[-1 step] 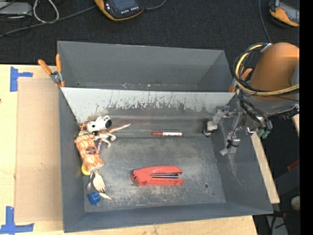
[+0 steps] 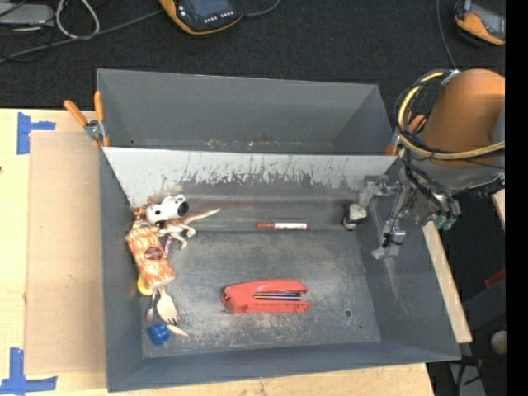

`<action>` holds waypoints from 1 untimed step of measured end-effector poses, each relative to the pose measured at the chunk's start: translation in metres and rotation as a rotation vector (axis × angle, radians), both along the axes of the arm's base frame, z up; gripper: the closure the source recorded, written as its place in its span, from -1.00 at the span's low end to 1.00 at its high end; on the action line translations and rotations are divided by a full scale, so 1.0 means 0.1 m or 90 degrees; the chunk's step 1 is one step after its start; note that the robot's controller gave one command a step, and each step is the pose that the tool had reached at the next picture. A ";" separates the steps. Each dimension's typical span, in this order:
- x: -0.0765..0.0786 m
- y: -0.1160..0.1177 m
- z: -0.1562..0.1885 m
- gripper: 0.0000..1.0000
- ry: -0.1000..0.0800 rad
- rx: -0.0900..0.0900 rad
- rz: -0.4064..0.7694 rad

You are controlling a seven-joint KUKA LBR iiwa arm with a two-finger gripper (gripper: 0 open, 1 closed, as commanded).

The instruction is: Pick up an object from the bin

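Starting at the gripper [image 2: 371,231], you find its fingers spread with nothing between them, low over bare floor at the right side of the bin [image 2: 247,122]. No pick is made yet, so the whole grasp is left. Nearest, to its left, lies a red-and-white pen [image 2: 282,225]. Next comes the red stapler [image 2: 266,296], and farthest a heap by the left wall, topped by a white toy animal [image 2: 167,209] and an orange packet [image 2: 150,252]. The heap's lower pieces overlap and are hard to name.
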State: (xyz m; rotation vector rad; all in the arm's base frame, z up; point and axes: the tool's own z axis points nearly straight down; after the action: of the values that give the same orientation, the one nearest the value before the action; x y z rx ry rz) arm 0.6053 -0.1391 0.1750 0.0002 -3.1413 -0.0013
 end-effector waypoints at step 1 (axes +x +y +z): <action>-0.13 0.24 -0.14 -1.00 -0.003 -0.003 0.010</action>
State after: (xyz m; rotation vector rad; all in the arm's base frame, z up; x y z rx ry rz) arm 0.5927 -0.1154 0.1608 0.0248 -3.1466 0.0055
